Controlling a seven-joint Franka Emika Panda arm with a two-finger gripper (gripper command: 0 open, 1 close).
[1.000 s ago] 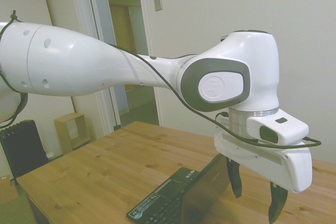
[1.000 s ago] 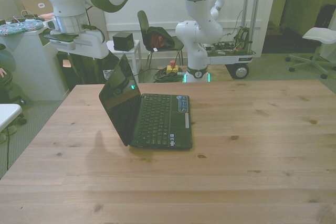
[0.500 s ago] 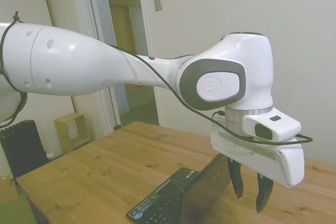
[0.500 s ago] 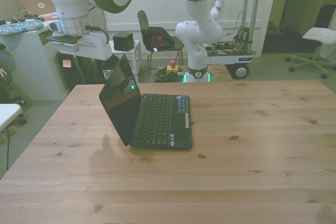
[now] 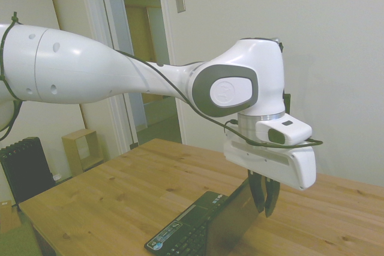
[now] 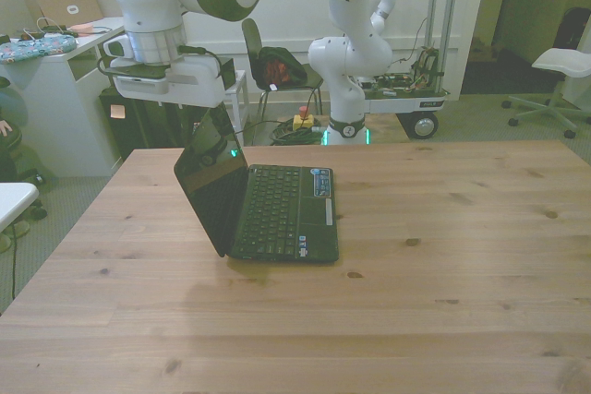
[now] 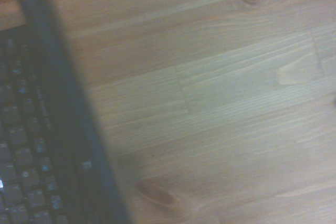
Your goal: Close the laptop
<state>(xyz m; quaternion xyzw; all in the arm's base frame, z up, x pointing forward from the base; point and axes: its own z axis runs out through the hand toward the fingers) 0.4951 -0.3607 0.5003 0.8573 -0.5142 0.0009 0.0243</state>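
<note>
Hiding behind the open laptop (image 6: 263, 198) lid in front view, the gripper (image 5: 264, 199) hangs pinched together, empty.

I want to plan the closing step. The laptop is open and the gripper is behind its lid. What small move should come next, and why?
Probably a gentle push of the shut gripper against the back of the lid, toward the keyboard. The laptop stands open on the table, lid tilted back, and the fingers hang just behind its top edge; contact cannot be told.
</note>
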